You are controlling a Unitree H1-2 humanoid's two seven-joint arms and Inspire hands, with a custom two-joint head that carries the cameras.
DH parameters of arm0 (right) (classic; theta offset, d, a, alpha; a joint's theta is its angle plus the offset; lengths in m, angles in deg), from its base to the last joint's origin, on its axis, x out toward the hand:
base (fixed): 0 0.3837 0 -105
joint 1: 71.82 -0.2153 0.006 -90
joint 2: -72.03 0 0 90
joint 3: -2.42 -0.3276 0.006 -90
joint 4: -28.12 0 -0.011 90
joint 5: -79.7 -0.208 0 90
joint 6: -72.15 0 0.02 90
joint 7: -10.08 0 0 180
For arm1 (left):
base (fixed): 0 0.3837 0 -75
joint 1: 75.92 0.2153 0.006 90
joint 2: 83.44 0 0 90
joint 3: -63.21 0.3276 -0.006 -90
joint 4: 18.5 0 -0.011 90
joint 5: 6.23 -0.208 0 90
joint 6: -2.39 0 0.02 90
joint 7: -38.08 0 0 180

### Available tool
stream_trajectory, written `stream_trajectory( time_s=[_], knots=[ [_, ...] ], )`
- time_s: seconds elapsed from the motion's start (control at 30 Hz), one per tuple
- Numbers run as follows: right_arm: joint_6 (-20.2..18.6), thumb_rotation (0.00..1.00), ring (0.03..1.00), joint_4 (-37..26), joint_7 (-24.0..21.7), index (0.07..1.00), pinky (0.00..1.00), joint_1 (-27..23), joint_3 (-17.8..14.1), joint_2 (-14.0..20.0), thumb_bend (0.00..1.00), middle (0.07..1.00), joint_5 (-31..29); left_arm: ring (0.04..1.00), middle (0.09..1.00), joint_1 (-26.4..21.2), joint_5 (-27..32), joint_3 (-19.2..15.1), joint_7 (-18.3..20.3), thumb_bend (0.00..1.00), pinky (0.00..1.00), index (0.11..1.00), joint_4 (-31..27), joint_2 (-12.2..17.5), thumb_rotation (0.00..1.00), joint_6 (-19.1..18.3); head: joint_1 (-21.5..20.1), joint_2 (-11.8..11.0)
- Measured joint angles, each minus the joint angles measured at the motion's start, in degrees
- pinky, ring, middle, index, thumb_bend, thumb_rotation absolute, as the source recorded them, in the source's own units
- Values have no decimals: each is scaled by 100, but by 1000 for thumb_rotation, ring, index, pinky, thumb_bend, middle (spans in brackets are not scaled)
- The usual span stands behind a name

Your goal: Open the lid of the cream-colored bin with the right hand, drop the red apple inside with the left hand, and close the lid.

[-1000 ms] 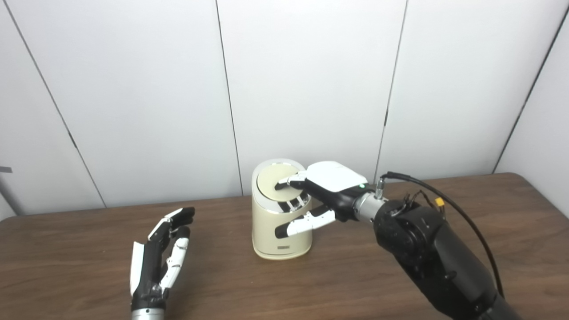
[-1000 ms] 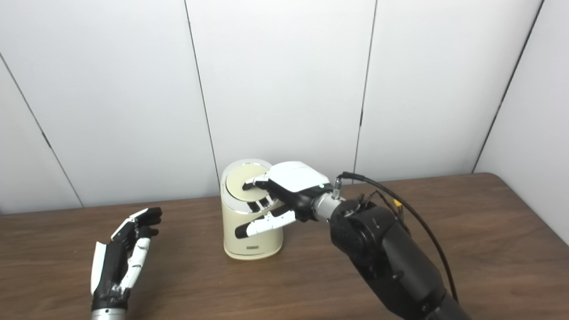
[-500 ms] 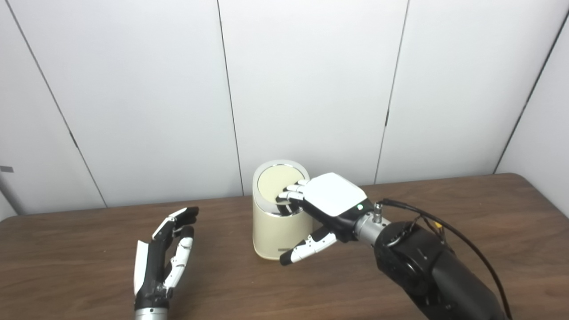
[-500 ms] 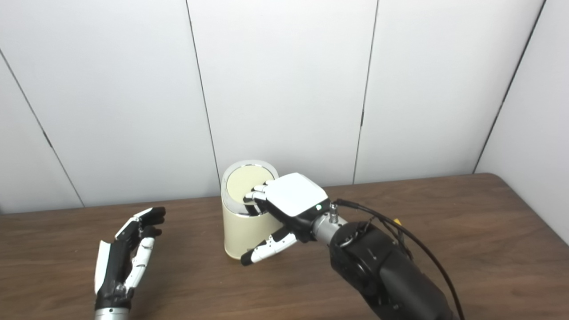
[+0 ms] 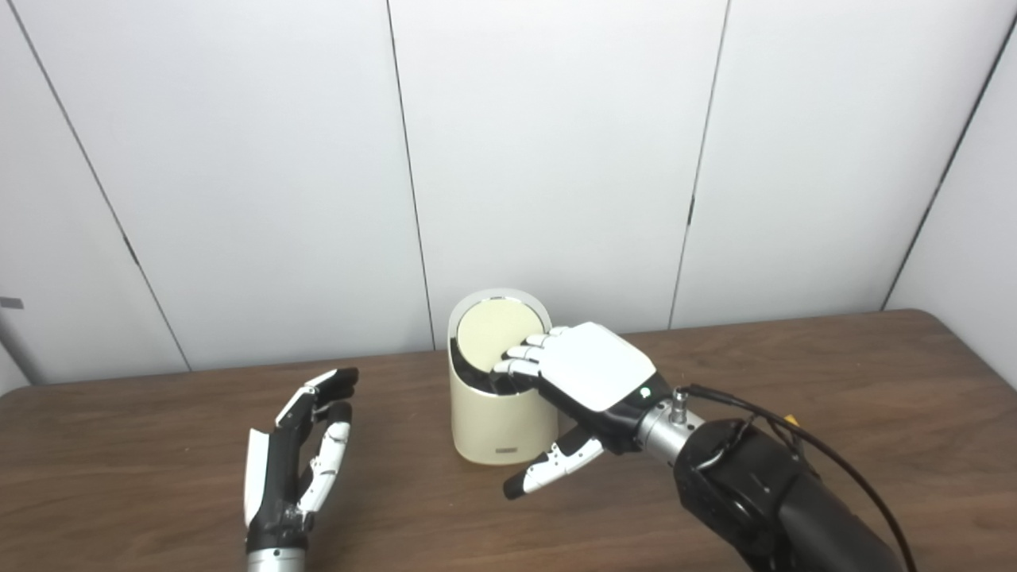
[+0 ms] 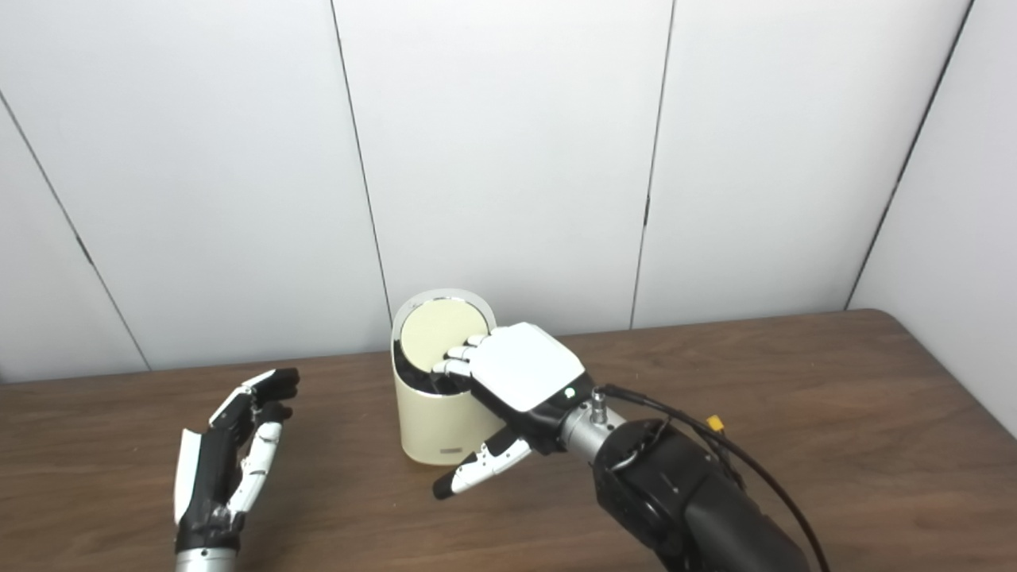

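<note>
Left eye view: right hand (image 5: 592, 373), fingers curled on cream-colored plastic bin (image 5: 496, 421)'s tilted round lid (image 5: 494, 332); light, rigid, likely tippable. Left hand (image 5: 295, 461) half closed, empty.

I count one cream-colored bin (image 5: 493, 413) with one round lid (image 5: 491, 332) on my counter (image 5: 834, 381). Two hands of mine are in view: one left hand (image 5: 298, 461), one right hand (image 5: 588, 381).
</note>
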Motion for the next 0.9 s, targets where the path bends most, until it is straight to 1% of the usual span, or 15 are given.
stream_trajectory(
  time_s=[0.13,0.23,0.37,0.4,0.47,0.57,0.63,0.77,0.9],
  knots=[
    [60,822,901,2,34,828,861,97,-163,-67,817,878,-174,741,754,-1,20,2,1,422,671,745,0,-1,769,0,18,-9],
    [87,814,910,6,94,843,860,185,-264,-134,813,887,-288,737,754,-1,20,3,-3,415,663,745,0,0,772,0,18,-9],
    [197,799,939,65,140,887,876,225,-376,-172,808,927,-416,736,754,-3,22,23,-4,416,661,744,0,2,768,0,18,0],
    [218,792,944,93,198,896,877,254,-401,-196,808,934,-432,735,754,-4,25,24,-4,417,661,743,0,1,766,0,26,0],
    [264,797,978,144,346,946,903,325,-460,-270,807,980,-461,735,754,-4,28,23,-5,415,663,744,0,1,773,0,26,-9],
    [295,813,998,186,462,994,970,394,-482,-328,803,998,-459,734,754,-4,8,15,-4,411,660,746,-1,-5,783,0,44,-26],
    [320,810,1000,228,562,999,991,436,-499,-356,811,1000,-460,735,756,-4,-2,7,-3,410,657,747,-1,-12,782,0,44,-26],
    [320,796,1000,356,821,1000,1000,532,-643,-447,835,1000,-484,733,760,-4,3,9,0,417,659,748,0,-11,772,0,53,-61],
    [331,816,1000,389,1297,1000,1000,599,-769,-552,889,1000,-404,729,757,-4,15,7,6,421,653,751,0,-11,768,0,53,-88]
  ],
)
